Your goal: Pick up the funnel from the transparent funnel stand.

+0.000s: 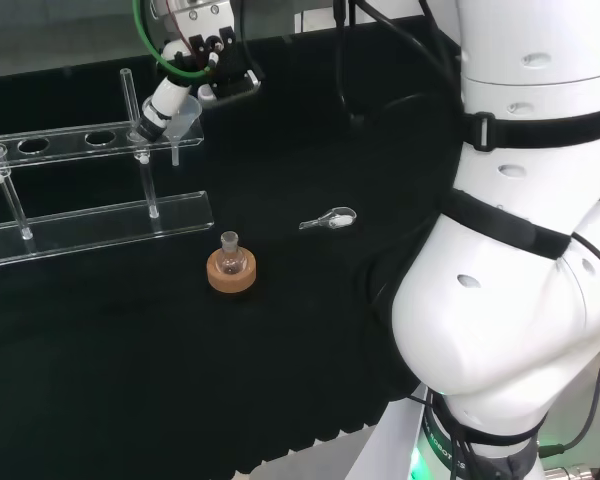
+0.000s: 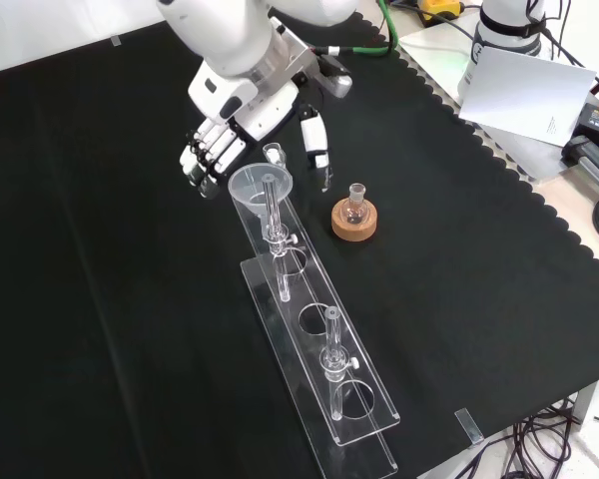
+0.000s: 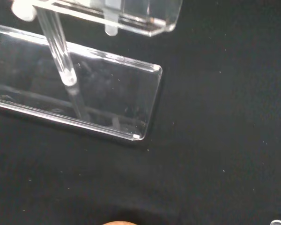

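- The stand [image 2: 324, 384] is clear plastic: a flat base plate, thin upright rods, and an upper shelf with a row of round holes. In the wrist view its base plate [image 3: 107, 103] shows rounded corners and glossy edges against the cloth.
- The funnel [image 2: 260, 186] is clear, with a wide round mouth and a thin stem, and sits in the end hole of the shelf, at the stand's far end in the front view. In the head view it [image 1: 183, 125] is at the shelf's right end.
- The cloth [image 2: 100, 299] is matte black with a scalloped edge.
- A small round-bellied glass flask [image 2: 355, 204] stands upright in a cork ring [image 2: 353, 222], to the right of the stand in the front view.
- A small clear spoon-like piece [image 1: 330, 218] lies on the cloth, well apart from the stand.
- The hand [image 2: 220, 135] is at the funnel: its fingers [image 2: 202, 160] are bent beside the rim on the left of the front view, its thumb [image 2: 315, 145] stretched out on the right, so it looks partly closed. Whether it touches the funnel I cannot tell.
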You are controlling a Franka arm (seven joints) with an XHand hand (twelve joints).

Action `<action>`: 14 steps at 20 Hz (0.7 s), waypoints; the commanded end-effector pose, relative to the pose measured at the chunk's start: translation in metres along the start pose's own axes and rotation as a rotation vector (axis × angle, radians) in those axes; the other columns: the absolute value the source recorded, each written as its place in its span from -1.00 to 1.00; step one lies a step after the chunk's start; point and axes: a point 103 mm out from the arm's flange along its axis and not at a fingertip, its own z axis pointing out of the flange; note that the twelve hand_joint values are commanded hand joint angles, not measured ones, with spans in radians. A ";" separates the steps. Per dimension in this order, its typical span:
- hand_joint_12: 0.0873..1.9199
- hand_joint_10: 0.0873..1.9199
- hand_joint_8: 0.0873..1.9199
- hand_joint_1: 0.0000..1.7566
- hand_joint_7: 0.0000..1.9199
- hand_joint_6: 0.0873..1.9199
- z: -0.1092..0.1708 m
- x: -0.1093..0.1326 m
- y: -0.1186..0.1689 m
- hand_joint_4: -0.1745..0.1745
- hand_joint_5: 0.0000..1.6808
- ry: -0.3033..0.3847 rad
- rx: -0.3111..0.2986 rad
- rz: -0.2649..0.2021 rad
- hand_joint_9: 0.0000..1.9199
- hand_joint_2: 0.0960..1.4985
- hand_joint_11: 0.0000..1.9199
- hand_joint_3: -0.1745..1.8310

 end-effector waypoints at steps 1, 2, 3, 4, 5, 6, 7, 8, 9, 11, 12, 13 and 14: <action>-1.00 -1.00 -1.00 -0.34 -1.00 -1.00 0.010 0.000 0.007 0.04 -1.00 -0.010 0.012 0.022 -1.00 -0.26 -1.00 -0.81; -1.00 -1.00 -1.00 -0.34 -1.00 -1.00 0.011 0.000 0.008 0.04 -1.00 -0.010 0.013 0.023 -1.00 -0.26 -1.00 -0.81; -1.00 -1.00 -1.00 -0.34 -1.00 -1.00 0.011 -0.001 0.008 0.04 -1.00 -0.009 0.013 0.024 -1.00 -0.26 -1.00 -0.81; -1.00 -1.00 -1.00 -0.34 -1.00 -1.00 0.011 -0.001 0.007 0.04 -1.00 -0.004 0.009 0.022 -1.00 -0.26 -1.00 -0.81; -1.00 -1.00 -1.00 -0.34 -1.00 -1.00 0.010 -0.001 0.007 0.03 -1.00 0.013 -0.004 0.016 -1.00 -0.26 -1.00 -0.81; -1.00 -1.00 -1.00 -0.33 -1.00 -1.00 0.008 0.001 0.006 0.00 -1.00 0.015 -0.031 0.000 -1.00 -0.26 -1.00 -0.81; -1.00 -1.00 -1.00 -0.32 -1.00 -1.00 0.007 0.003 0.006 -0.03 -1.00 0.016 -0.046 -0.007 -1.00 -0.25 -1.00 -0.80; -1.00 -1.00 -1.00 -0.31 -1.00 -1.00 0.006 0.004 0.005 -0.05 -1.00 0.016 -0.053 -0.010 -1.00 -0.25 -1.00 -0.80; -1.00 -1.00 -1.00 -0.31 -1.00 -1.00 0.004 0.005 0.005 -0.10 -1.00 0.018 -0.075 -0.010 -1.00 -0.25 -1.00 -0.80; -1.00 -1.00 -1.00 -0.32 -0.97 -1.00 0.001 0.006 0.004 -0.19 -1.00 0.028 -0.095 -0.007 -1.00 -0.23 -1.00 -0.80; -1.00 -1.00 -1.00 -0.32 -0.93 -1.00 0.000 0.006 0.004 -0.22 -1.00 0.027 -0.097 -0.003 -0.99 -0.23 -0.98 -0.80; -0.88 -1.00 -0.99 -0.32 -0.89 -1.00 -0.001 0.006 0.005 -0.23 -1.00 0.024 -0.092 0.001 -0.98 -0.22 -0.98 -0.80; -0.64 -0.98 -0.92 -0.31 -0.86 -1.00 -0.001 0.006 0.006 -0.22 -0.99 0.021 -0.090 0.004 -0.96 -0.21 -0.99 -0.80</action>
